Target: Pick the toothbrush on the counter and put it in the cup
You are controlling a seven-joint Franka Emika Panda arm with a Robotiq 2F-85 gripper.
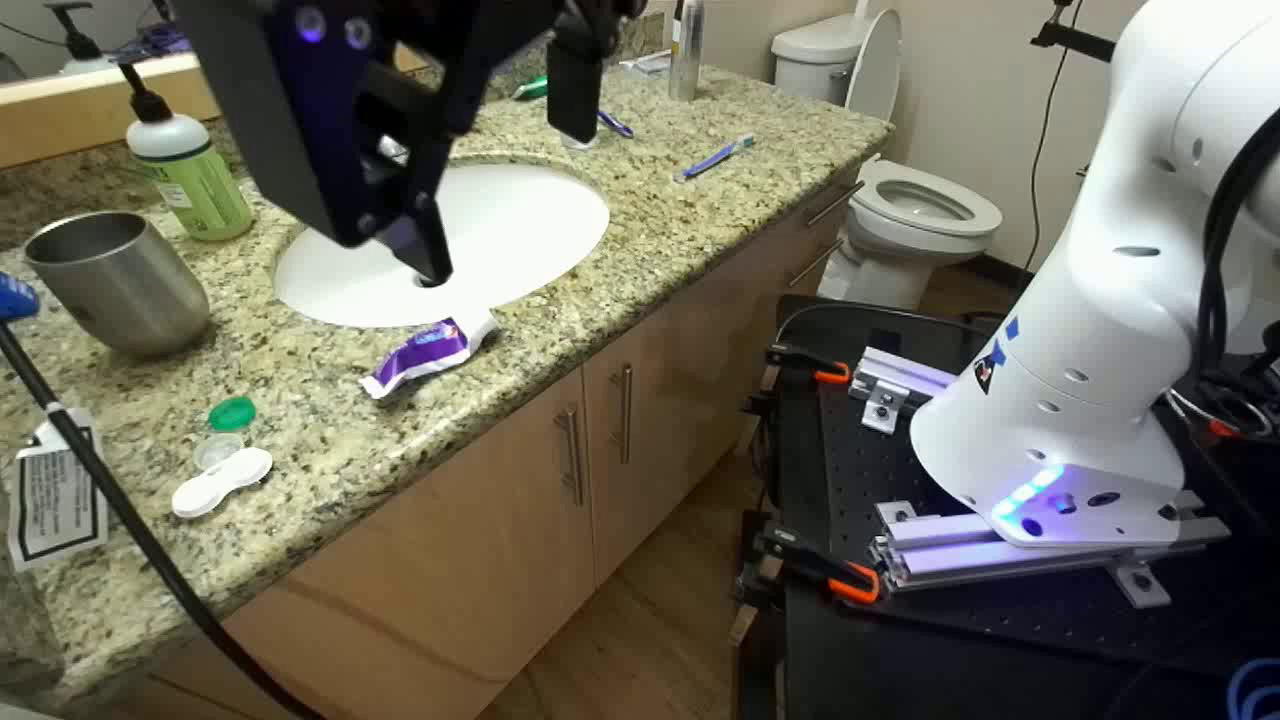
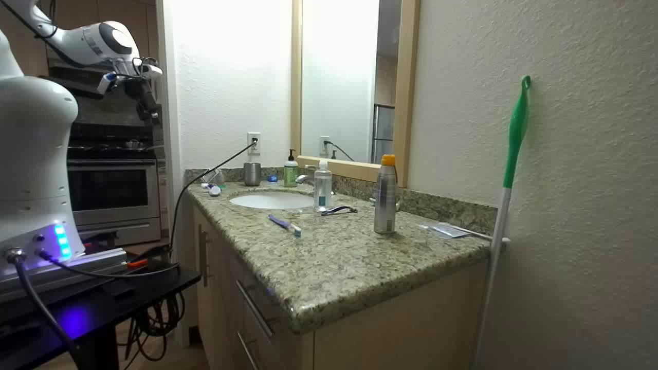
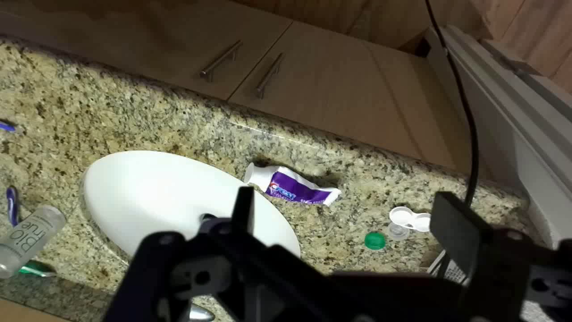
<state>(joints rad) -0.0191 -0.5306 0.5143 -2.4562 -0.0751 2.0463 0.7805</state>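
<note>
The toothbrush (image 1: 714,158) is thin and blue. It lies flat on the stone counter beyond the sink, near the front edge, and also shows in an exterior view (image 2: 284,224). In the wrist view only its blue end (image 3: 6,126) shows at the left edge. The cup (image 1: 125,290), a grey metal tumbler, stands upright on the counter near the soap bottle, also in an exterior view (image 2: 252,174). It does not show in the wrist view. My gripper (image 3: 348,201) is open and empty, high above the counter. It also shows in both exterior views (image 1: 505,200) (image 2: 148,108).
A white sink (image 1: 520,240) is set in the counter. A purple-and-white tube (image 1: 430,355), a lens case (image 1: 222,482), a green cap (image 1: 232,413), a soap bottle (image 1: 190,170), a spray can (image 2: 385,198), a clear bottle (image 2: 323,185) and a razor (image 2: 339,210) stand or lie around it. A black cable (image 1: 110,490) crosses the counter's end.
</note>
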